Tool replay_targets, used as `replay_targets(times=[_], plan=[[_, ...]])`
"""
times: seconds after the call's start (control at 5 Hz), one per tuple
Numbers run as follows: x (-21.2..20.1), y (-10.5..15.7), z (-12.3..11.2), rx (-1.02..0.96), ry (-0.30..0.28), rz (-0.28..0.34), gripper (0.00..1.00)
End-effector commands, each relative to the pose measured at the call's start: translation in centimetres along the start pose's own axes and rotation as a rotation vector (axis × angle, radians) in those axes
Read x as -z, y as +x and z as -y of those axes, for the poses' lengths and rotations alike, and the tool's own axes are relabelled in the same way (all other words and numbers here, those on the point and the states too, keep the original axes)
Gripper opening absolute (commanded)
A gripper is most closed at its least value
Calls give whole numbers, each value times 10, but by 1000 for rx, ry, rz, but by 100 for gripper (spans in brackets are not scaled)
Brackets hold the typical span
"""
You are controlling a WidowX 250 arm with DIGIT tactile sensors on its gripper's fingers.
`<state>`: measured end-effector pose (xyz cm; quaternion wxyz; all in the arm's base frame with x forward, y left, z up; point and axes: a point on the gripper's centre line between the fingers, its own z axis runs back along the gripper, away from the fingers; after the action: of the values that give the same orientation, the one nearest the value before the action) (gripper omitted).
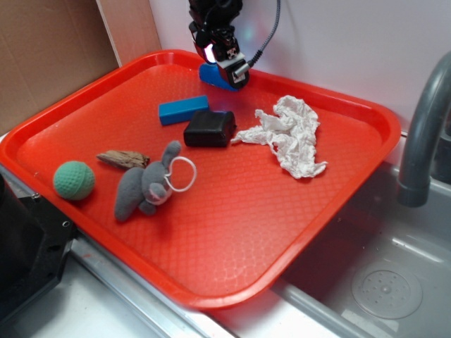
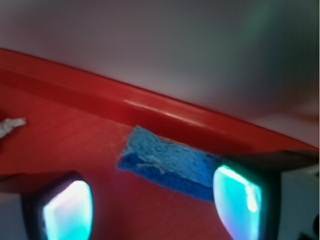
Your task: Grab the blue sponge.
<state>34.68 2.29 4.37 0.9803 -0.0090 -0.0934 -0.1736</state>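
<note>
Claw open above blue sponge, its near end hidden behind one fingertip.

- Hemmed in at the far end: blue sponge close under the red tray's raised rim, white wall just behind.
- Flanked by gripper fingers; right one possibly touching, blur forbids certainty.
- Near side partly blocked by blue block and black box.
- Crumpled paper off to one side, apart.
- Open tray floor toward the front right.
</note>
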Motion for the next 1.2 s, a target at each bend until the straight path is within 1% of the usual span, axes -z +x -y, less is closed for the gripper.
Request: replay_targets(times=[0.0, 0.2, 0.4, 0.6, 0.8, 1.0], plan=[[1, 16, -14, -168, 67, 4, 0], [-6, 3, -16, -239, 67, 16, 0], [-35, -18, -11, -290, 50, 53, 0], [-84, -48, 8, -335, -82, 127, 0], [-112, -58, 33, -284, -97, 105, 0], [-104, -47, 31, -453, -68, 175, 99]])
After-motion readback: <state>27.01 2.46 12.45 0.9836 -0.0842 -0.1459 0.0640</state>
